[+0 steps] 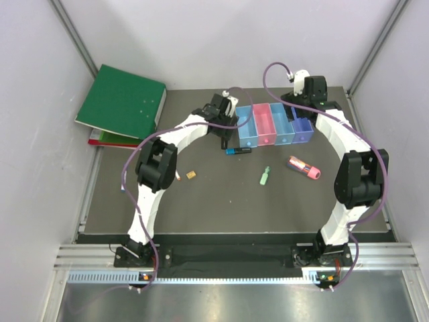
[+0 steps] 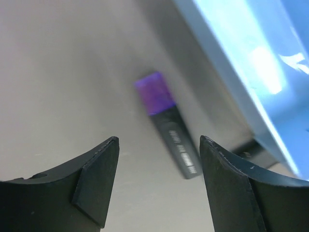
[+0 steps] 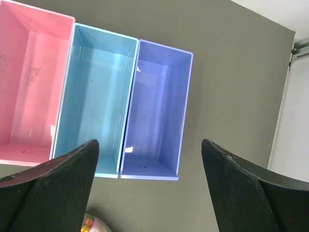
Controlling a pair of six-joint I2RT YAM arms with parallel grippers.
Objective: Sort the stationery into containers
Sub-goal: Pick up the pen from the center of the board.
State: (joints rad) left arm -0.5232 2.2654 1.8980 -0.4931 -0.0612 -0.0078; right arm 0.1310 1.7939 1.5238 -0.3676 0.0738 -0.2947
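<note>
The left pincer (image 2: 158, 144) fills the near edge of the view, its two dark fingers (image 2: 96, 179) standing well apart with nothing between them. Past the gap a marker (image 2: 175, 140) lies flat on the pale grey surface (image 2: 63, 72). Its violet-blue cap points far and left, and its dark body, printed with small white lettering, runs near and right. At the far right rises the translucent wall of a light blue bin (image 2: 241, 63), and the marker's near end lies just beside its base.

Left gripper (image 2: 158, 140): open mat (image 2: 58, 72) either side of the black-blue marker (image 2: 171, 135), light blue bin (image 2: 241, 63) wall crowding just beyond. Right gripper (image 3: 149, 142): purple bin (image 3: 157, 106) open-topped directly below.
</note>
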